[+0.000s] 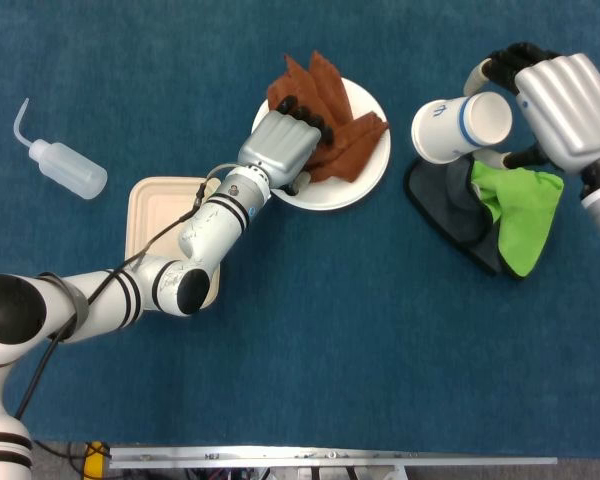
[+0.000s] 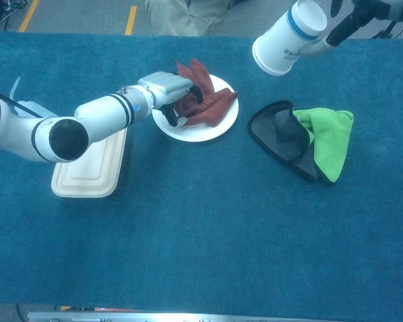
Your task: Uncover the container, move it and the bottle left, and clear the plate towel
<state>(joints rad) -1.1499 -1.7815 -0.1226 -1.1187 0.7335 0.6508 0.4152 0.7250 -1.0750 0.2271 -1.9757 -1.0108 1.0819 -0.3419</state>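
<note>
A brown towel point(image 1: 330, 110) lies crumpled on the white plate point(image 1: 365, 178). My left hand point(image 1: 283, 147) rests on its left part, with the fingers curled into the cloth; the chest view shows the dark fingertips point(image 2: 188, 100) dug into the towel point(image 2: 205, 100). At the right, my right hand point(image 1: 565, 105) grips a white container with a blue band point(image 1: 460, 125), tilted and held in the air above the cloths. In the chest view the container point(image 2: 287, 38) hangs near the top edge. A clear squeeze bottle point(image 1: 68, 165) lies far left.
A green cloth point(image 1: 520, 215) and a dark cloth point(image 1: 450, 210) lie folded back on the table below the container. A beige lidded box point(image 1: 150, 210) sits partly under my left forearm. Blue cloth covers the table.
</note>
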